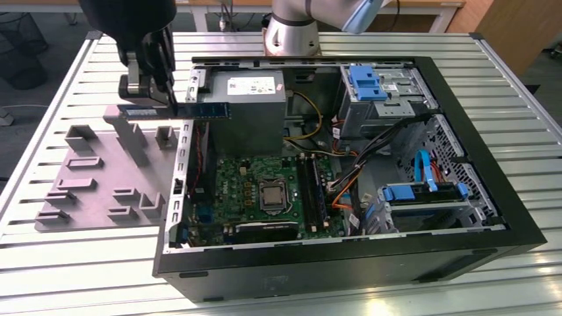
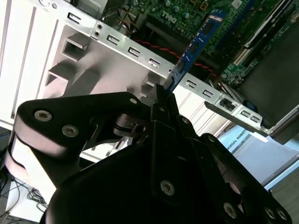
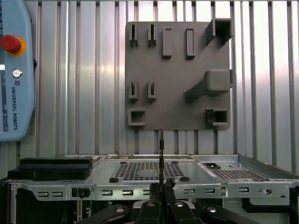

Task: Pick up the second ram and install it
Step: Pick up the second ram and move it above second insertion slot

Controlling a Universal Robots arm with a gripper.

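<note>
Over the computer case rim (image 1: 183,164), pincer (image 1: 154,104) tight on the second ram (image 1: 207,110).

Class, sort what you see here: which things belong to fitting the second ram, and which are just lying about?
Belongs to the job: the second ram, gripped by the pincer; the motherboard; its black memory slots.
Just lying about: grey holder plate; power supply box; blue drive brackets; pendant with red button.

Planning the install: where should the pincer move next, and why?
Probably carry the ram toward the exterior view's right, over the slots: the pincer holds it raised above the case wall, short of the slots.
</note>
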